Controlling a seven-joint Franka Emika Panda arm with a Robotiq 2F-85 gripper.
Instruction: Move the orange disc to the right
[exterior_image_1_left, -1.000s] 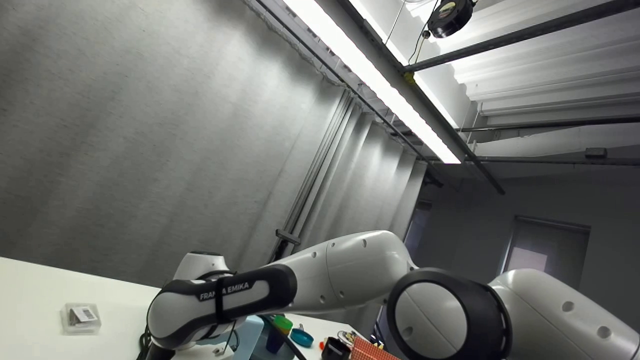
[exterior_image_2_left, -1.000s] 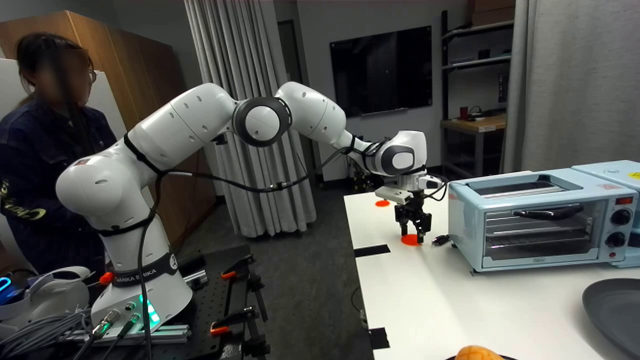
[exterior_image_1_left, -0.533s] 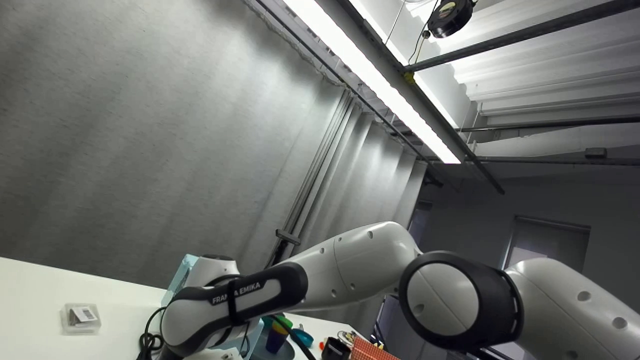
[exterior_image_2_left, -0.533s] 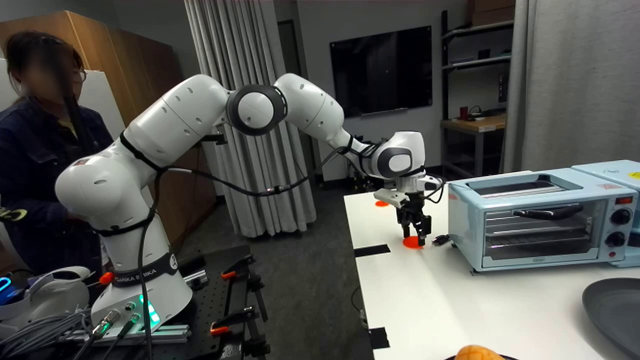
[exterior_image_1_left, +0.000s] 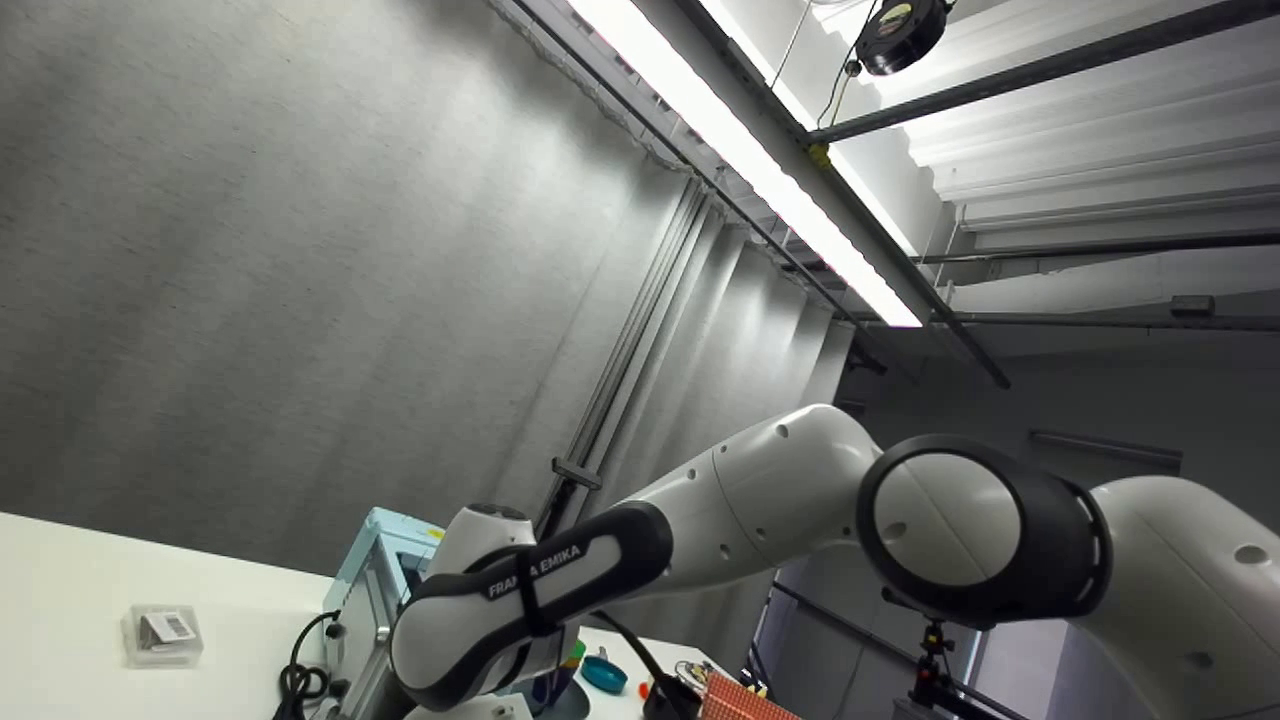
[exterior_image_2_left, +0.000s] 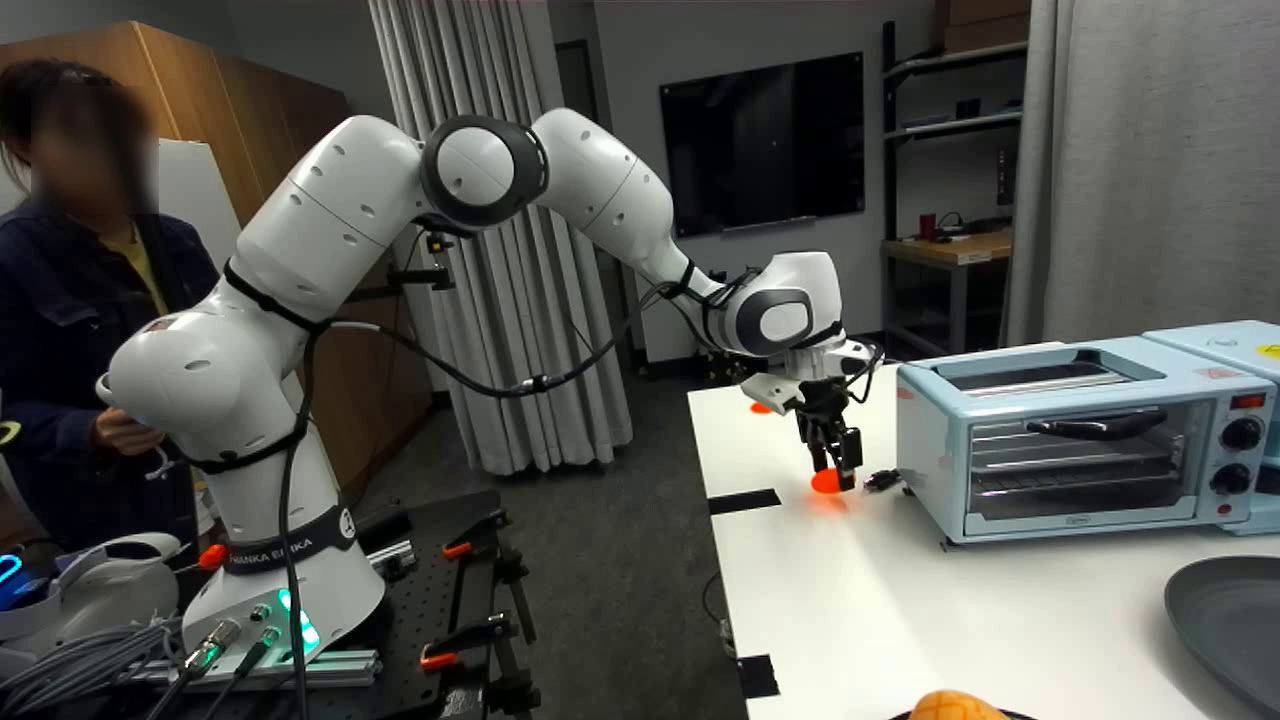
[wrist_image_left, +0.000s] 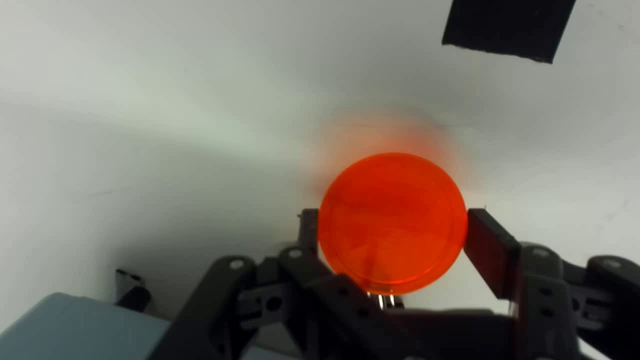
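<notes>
A white surface (exterior_image_2_left: 870, 600) spreads beneath the jaws, which hang from the white robot arm (exterior_image_2_left: 600, 180). In an exterior view, a light-blue toaster oven (exterior_image_2_left: 1040, 372) stands to the right of the jaws, near but apart from them; a dark gray plate (exterior_image_2_left: 1235, 620) lies well apart from the jaws, and a strip of black tape (exterior_image_2_left: 744, 502) lies nearer, to their left. The jaws pinch the orange disc (wrist_image_left: 392, 220) at opposite edges, and it sits between them just above the surface, throwing an orange glow (wrist_image_left: 390, 131) onto it.
</notes>
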